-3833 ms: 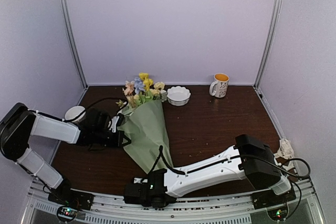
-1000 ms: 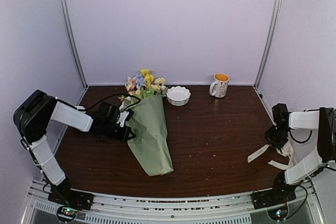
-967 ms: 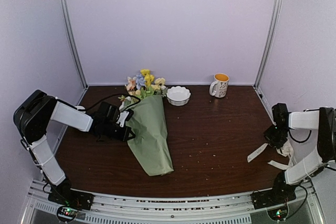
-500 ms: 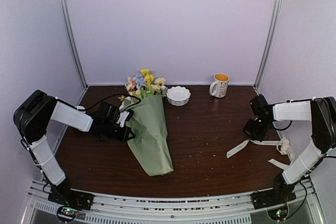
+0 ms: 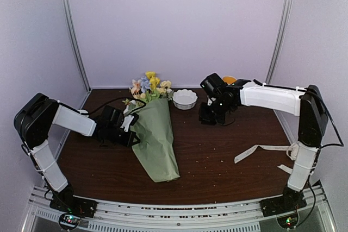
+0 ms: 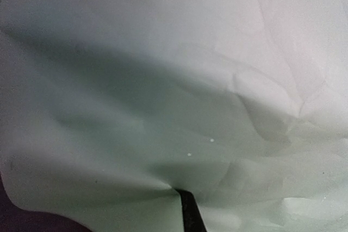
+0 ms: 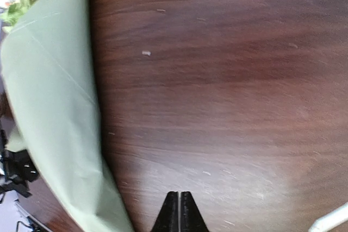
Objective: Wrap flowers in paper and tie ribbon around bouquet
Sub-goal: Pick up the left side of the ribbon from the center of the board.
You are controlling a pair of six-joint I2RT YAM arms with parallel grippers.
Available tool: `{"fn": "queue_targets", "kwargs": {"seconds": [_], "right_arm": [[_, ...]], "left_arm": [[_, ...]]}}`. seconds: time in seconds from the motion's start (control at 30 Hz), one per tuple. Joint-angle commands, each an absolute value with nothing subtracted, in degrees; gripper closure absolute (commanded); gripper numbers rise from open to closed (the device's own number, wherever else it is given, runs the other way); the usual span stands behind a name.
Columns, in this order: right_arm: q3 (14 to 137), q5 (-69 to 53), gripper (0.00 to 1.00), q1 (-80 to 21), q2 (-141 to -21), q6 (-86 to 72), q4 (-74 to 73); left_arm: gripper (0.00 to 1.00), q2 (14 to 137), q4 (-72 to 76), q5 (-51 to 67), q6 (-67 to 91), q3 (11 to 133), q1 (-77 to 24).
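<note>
Pale purple walls stand round a dark brown wooden bench [image 5: 217, 156]. The biggest thing on it is the bouquet [image 5: 156, 153], a long cone of green paper [image 5: 155, 129] lying flat, right up against the left hand [image 5: 129, 129]. That hand is squeezed tight on the paper's edge (its own camera sees almost nothing but crinkly green and one dark fingertip [image 6: 187, 213]). The right hand [image 5: 209, 117] is over bare wood, well apart from the cone, with its fingers pressed together and nothing between them. The ribbon [image 5: 261, 149] lies loose on the bench, well away from the right hand, over toward that arm's base. The flowers [image 5: 148, 86], yellow, blue and pink, poke out of the cone's wide end, a bit past the left hand. A white bowl [image 5: 185, 99] sits just left of the right hand, near the flowers. An orange-topped mug [image 5: 230, 80] peeks out just behind the right hand.
</note>
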State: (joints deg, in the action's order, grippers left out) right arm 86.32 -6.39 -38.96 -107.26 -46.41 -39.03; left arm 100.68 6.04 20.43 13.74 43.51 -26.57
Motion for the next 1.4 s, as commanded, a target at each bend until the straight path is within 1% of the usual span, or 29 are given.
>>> {"fn": "queue_targets", "kwargs": {"seconds": [0.0, 0.07, 0.1, 0.17, 0.23, 0.3, 0.37, 0.53, 0.7, 0.77, 0.8, 0.83, 0.87, 0.9, 0.93, 0.97, 1.03, 1.1, 1.2, 1.3, 1.37], "right_arm": [[77.64, 4.08, 0.86, -35.29, -99.07, -51.22, -50.06], [65.71, 4.35, 0.76, -32.27, -93.17, -57.87, -46.6], [60.9, 3.46, 0.73, -30.65, -90.08, -60.81, -43.79], [51.72, 2.13, 0.57, -26.88, -84.07, -66.5, -37.97], [45.16, 2.11, 0.46, -24.3, -79.57, -70.27, -32.38], [42.17, 2.79, 0.38, -21.97, -77.58, -72.36, -30.52], [41.67, 3.35, 0.34, -19.93, -77.73, -72.02, -30.72], [41.66, 2.4, 0.34, -15.98, -81.67, -70.84, -31.13], [42.67, 1.82, 0.39, -14.33, -84.56, -68.2, -27.99], [43.79, 0.68, 0.43, -13.88, -86.46, -67.06, -27.95], [44.39, 0.42, 0.47, -13.74, -87.36, -66.62, -27.91], [44.79, 0.34, 0.53, -13.67, -88.04, -66.16, -27.79], [45.23, 0.42, 0.62, -13.63, -88.48, -65.97, -27.71], [45.45, 0.49, 0.74, -13.57, -88.77, -65.75, -27.46], [45.4, 0.4, 0.88, -13.5, -88.85, -65.49, -26.78], [45.29, 0.11, 0.99, -13.53, -88.86, -65.24, -25.97], [45.46, -1.08, 1.0, -13.64, -88.72, -64.1, -23.33], [47.38, -2.61, 1.0, -15.82, -88.78, -60.96, -20.59], [58.1, -3.59, 1.0, -23.14, -92.28, -51.47, -24.44], [71.17, -8.48, 1.0, -32.41, -98.48, -41.13, -30.5], [77.58, -11.07, 1.0, -38.53, -101.71, -36.65, -34.78]], "left_arm": [[1.0, 103.27, -1.63, 19.88, 12.81, 41.96, -26.77], [1.0, 103.19, -1.71, 19.91, 12.68, 42.01, -26.79], [1.0, 103.11, -1.74, 19.95, 12.66, 42.06, -26.8], [1.0, 103.03, -1.7, 20.0, 12.63, 42.01, -26.73], [1.0, 102.96, -1.63, 20.18, 12.7, 42.01, -26.77], [1.0, 102.92, -1.63, 20.43, 12.63, 41.95, -26.79], [1.0, 102.83, -1.56, 20.41, 12.57, 41.8, -26.76], [1.0, 102.49, -1.48, 20.3, 12.41, 41.58, -26.76], [1.0, 102.55, -1.45, 20.3, 12.4, 41.57, -26.72], [1.0, 102.63, -1.42, 20.3, 12.39, 41.65, -26.73], [1.0, 102.72, -1.41, 20.3, 12.39, 41.66, -26.76], [1.0, 102.74, -1.49, 20.25, 12.32, 41.7, -26.72], [1.0, 102.79, -1.56, 20.22, 12.31, 41.74, -26.74], [1.0, 102.83, -1.59, 20.17, 12.3, 41.75, -26.74], [1.0, 102.88, -1.63, 20.06, 12.3, 41.75, -26.79], [1.0, 102.96, -1.76, 19.96, 12.33, 41.84, -26.73], [1.0, 103.09, -1.84, 19.95, 12.31, 41.9, -26.71], [1.0, 103.23, -1.85, 19.96, 12.32, 42.0, -26.71], [1.0, 103.42, -2.0, 19.78, 12.3, 42.18, -26.68], [1.0, 103.69, -1.94, 19.82, 12.31, 42.3, -26.55], [1.0, 103.82, -2.01, 19.83, 12.3, 42.37, -26.46]]}}
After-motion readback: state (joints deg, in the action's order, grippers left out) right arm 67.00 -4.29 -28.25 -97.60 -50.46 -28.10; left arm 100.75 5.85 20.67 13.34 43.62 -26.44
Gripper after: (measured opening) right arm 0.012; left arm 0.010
